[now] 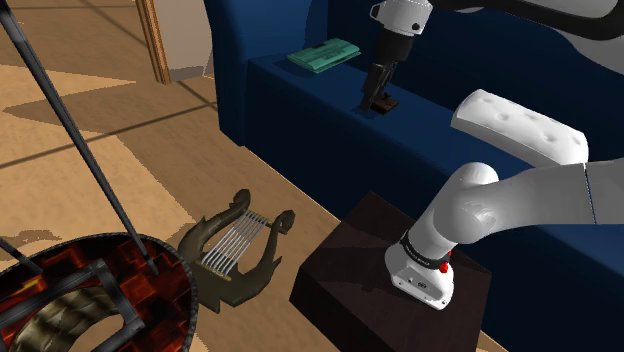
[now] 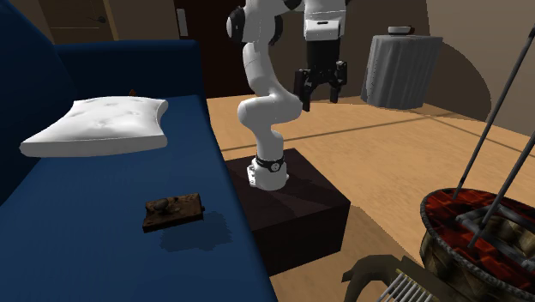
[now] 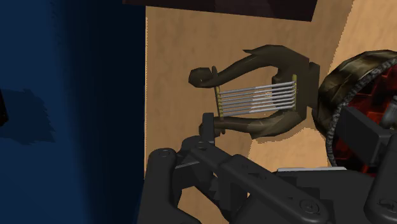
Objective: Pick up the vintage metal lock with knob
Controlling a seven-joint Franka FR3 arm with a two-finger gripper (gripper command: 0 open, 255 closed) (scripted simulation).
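One red-lined basket [image 1: 170, 285] beside one lyre [image 1: 235, 250], one brown lock [image 2: 174, 211] on the sofa [image 2: 86, 257], one claw [image 2: 319, 94] spread open, empty.

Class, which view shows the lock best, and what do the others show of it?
The second exterior view: the lock lies whole and unobstructed on the sofa. In the shoulder view the gripper covers most of it, leaving a small dark bit. The wrist view looks toward a lyre on the floor.
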